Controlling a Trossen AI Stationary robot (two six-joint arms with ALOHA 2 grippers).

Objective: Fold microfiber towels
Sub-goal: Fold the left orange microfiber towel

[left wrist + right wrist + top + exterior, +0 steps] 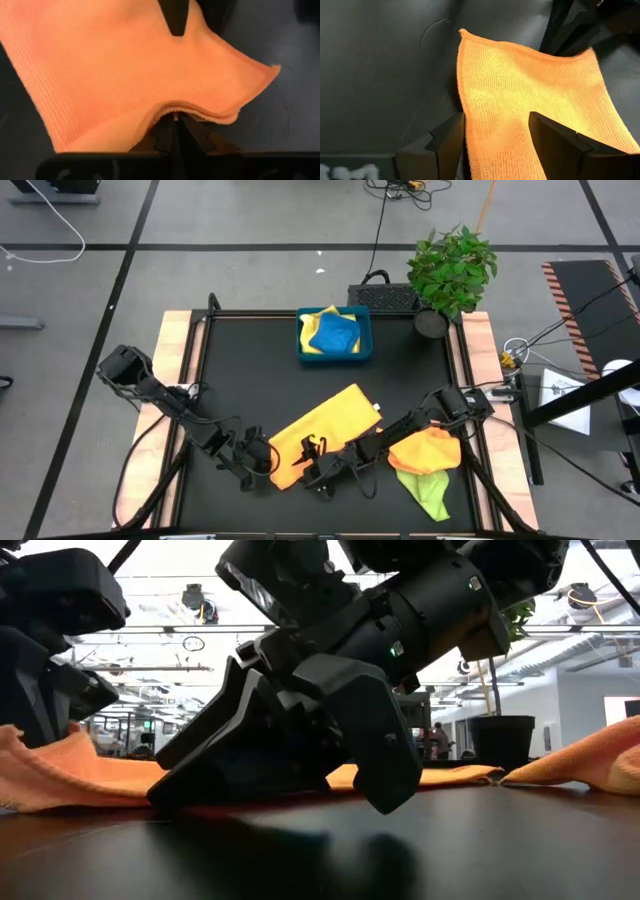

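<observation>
A: Nearest the low camera was the right claw (290,775), down on the black counter (250,370) with its fingers spread and part of the orange towel between them. The rest of the towel (90,780) lay flat just behind it.

B: And the left claw (175,131)?

A: Closed on that orange towel's (100,75) edge; its own camera showed the hem pinched between the tips and puckered upward. From above, the towel (322,430) lay near the front edge of the counter, stretched toward the middle, with both claws at its front end.

B: What could have gone wrong from there?

A: I judged that if the left claw pulled while the right one rested on the cloth, the towel could bunch instead of folding cleanly. The pinch was also shallow, so the hem could slip free.

B: Did the views differ?

A: Yes. Only the overhead view showed all the other cloths: an orange and a green towel (428,465) heaped to the right, and a blue towel (334,332) in the blue tray (303,348) at the back. The right wrist camera showed the towel running up between its spread fingers.
</observation>
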